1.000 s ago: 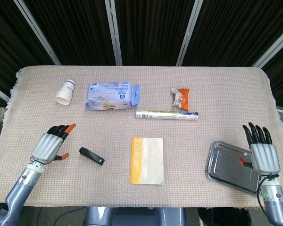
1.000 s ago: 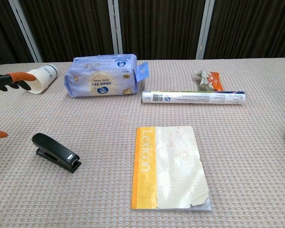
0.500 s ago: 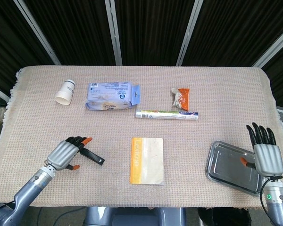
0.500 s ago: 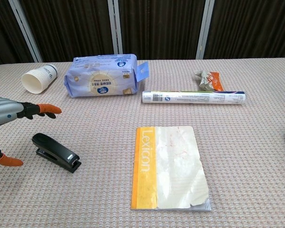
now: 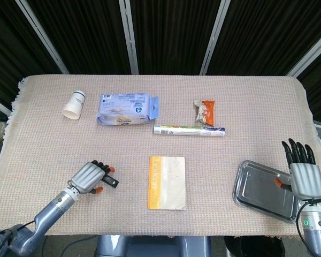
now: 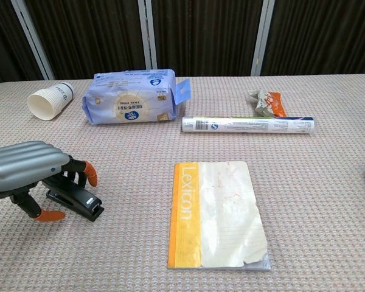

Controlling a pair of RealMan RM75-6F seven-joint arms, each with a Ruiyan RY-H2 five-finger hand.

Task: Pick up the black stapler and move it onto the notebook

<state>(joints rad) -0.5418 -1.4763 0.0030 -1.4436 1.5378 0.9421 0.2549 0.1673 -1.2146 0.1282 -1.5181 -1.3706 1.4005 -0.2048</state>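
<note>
Fingers (image 6: 85,171) of our left robot hand (image 6: 27,170) curl over the black stapler (image 6: 79,202) on the table (image 5: 246,107), thumb low beside it; we cannot tell if they grip. Bare cloth lies between stapler and Lexicon notebook (image 6: 217,212). Our right robot hand (image 5: 302,174) stands open, fingers straight, over the metal tray (image 5: 259,193).

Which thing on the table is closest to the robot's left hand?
The black stapler. The left hand is right over it, fingers around it, while the notebook and paper cup lie farther off.

light: bright, even overhead | shadows: faint | focus: sharp | backdrop: dark
</note>
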